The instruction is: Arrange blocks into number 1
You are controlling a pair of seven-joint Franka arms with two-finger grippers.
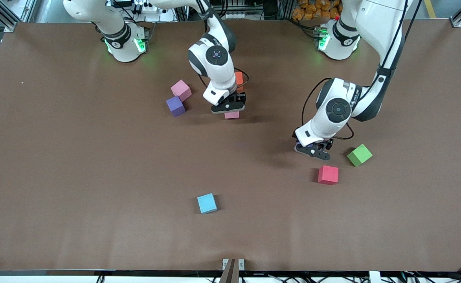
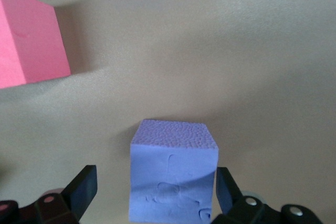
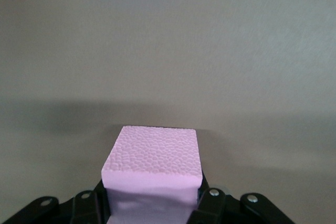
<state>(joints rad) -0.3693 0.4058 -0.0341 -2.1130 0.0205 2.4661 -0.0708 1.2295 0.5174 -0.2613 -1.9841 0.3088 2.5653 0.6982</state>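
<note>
Right gripper [image 1: 229, 107], upper centre of the front view, is clamped on a pink cube [image 1: 232, 114]; in the right wrist view that cube [image 3: 152, 174] fills the gap between the pads, both sides pressed. Its lower edge sits at or just above the table [image 1: 57, 177]; contact cannot be told.

Left gripper [image 1: 313, 150], centre-right of the front view, has its jaws spread around a purple cube [image 2: 173, 174]. In the left wrist view one finger [image 2: 84, 190] stands clear of the cube with a gap showing, the other close beside it. This cube is hidden under the gripper in the front view.

Red cube [image 1: 328, 175] rests on the table just below the left gripper in the front view, seen also at the upper left of the left wrist view [image 2: 29, 38].

Second pink cube [image 1: 181, 90] and second purple cube [image 1: 175, 106] touch at a corner, upper centre-left. Orange cube [image 1: 238, 78] is partly hidden by the right arm's wrist.

Green cube [image 1: 359, 155] lies centre-right, light blue cube [image 1: 207, 203] lower centre, well apart.
</note>
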